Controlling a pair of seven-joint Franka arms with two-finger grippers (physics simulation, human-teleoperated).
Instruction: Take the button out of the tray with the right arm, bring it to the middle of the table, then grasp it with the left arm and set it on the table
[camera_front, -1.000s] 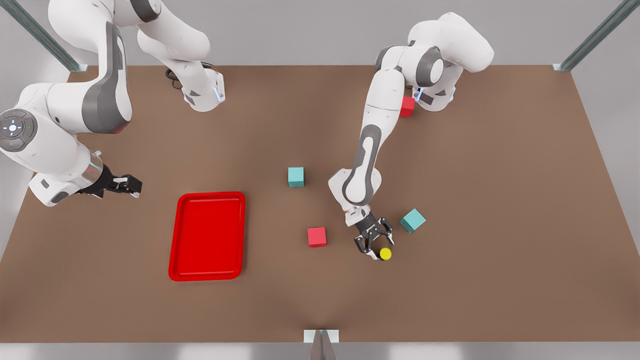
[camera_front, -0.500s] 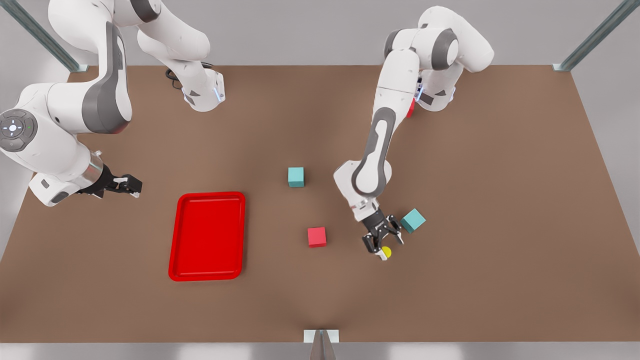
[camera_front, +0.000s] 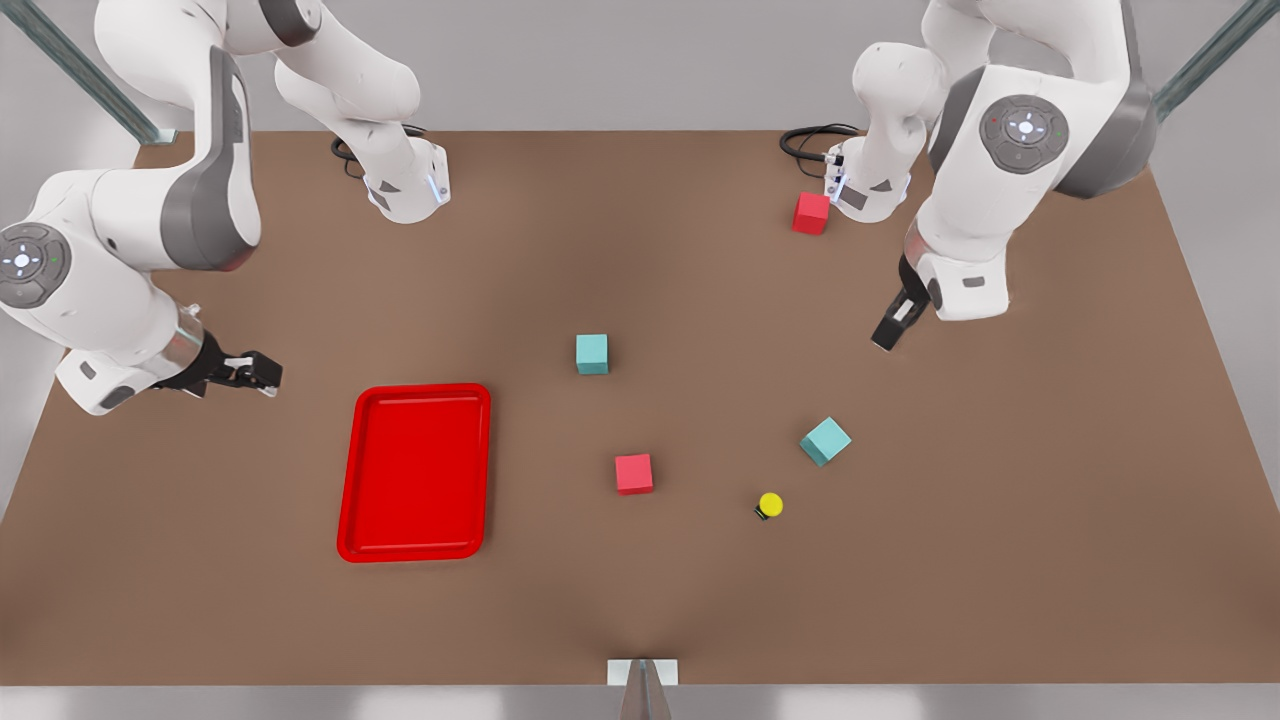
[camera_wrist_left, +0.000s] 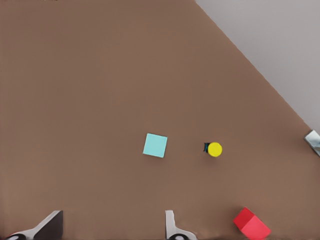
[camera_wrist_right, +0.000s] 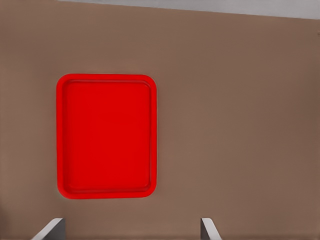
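Observation:
The button (camera_front: 769, 505), a yellow cap on a dark base, stands alone on the brown table (camera_front: 1000, 520), to the front view's right of centre; the left wrist view looks down on the button (camera_wrist_left: 214, 149). My left gripper (camera_front: 889, 331) hangs high at the front view's right, far from the button, its fingers (camera_wrist_left: 172, 226) spread wide, open and holding nothing. The red tray (camera_front: 415, 470) lies bare at the front view's left. My right gripper (camera_front: 262, 375) waits open beside the tray (camera_wrist_right: 105, 135), with nothing in it.
One teal cube (camera_front: 825, 441) sits just behind the button, another (camera_front: 592, 353) near mid-table. One red cube (camera_front: 634, 473) lies to the front view's left of the button, and a second red cube (camera_front: 811, 213) rests by the far arm base.
My left gripper has let go of the button and drawn up and back toward the front view's right. The button stays where it was set. The right arm has barely moved.

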